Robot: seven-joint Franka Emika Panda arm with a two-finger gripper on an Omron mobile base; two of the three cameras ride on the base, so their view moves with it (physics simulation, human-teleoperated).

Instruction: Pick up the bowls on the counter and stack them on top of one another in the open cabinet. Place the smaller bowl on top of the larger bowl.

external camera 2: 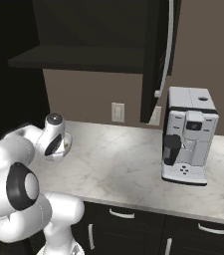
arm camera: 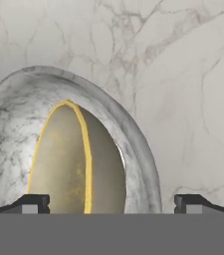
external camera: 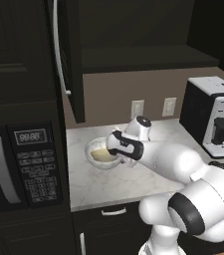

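**Open gripper poised over two nested bowls on the counter**

From where I stand, the white arm bends low across the counter, its wrist tipped down over the bowls. The gripper has its two dark fingertips spread wide apart, with nothing between them; one tip sits over the bowls, the other over bare marble beside the rim.

Right under the gripper is the larger bowl, whitish-grey and marbled, resting on the counter. The smaller bowl, yellow-tan, lies inside it, tilted against its wall. In the left base view the larger bowl shows just left of the wrist, with the smaller bowl inside.

Past the bowls, two wall outlets sit on the brown backsplash. Above the bowls hangs the cabinet, its door swung open and its dark shelf bare. Far to the right of the bowls stands a coffee machine.
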